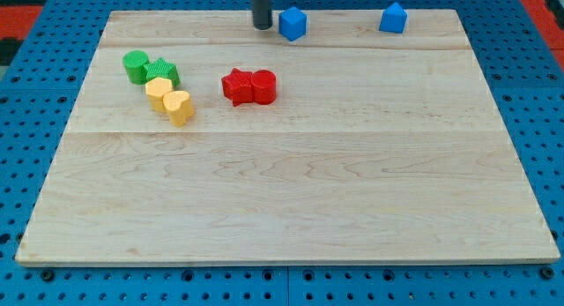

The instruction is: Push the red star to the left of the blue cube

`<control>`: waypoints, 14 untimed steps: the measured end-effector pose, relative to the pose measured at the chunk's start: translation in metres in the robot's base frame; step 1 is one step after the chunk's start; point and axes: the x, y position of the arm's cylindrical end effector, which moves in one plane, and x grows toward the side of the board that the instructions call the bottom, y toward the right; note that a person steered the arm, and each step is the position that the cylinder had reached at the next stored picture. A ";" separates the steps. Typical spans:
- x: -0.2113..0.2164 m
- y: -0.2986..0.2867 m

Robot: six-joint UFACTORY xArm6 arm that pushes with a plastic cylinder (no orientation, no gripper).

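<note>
The red star [236,85] lies on the wooden board [291,209] left of centre, touching a red cylinder [263,86] on its right. The blue cube [293,24] sits near the view's top edge of the board. My tip [262,26] stands just to the left of the blue cube, close beside it, and above the red star in the view. The rod's upper part runs out of the top of the frame.
A second blue block [393,18] sits at the top right. A green cylinder [136,66] and a green star-like block [164,72] lie at the left. A yellow block [159,92] and a yellow heart-like block [179,107] lie just below them.
</note>
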 end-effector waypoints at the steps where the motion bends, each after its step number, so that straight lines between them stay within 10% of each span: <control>1: 0.008 0.075; 4: 0.148 0.124; 6: 0.215 0.000; 9: 0.151 -0.082; 12: 0.073 0.036; 14: 0.097 0.097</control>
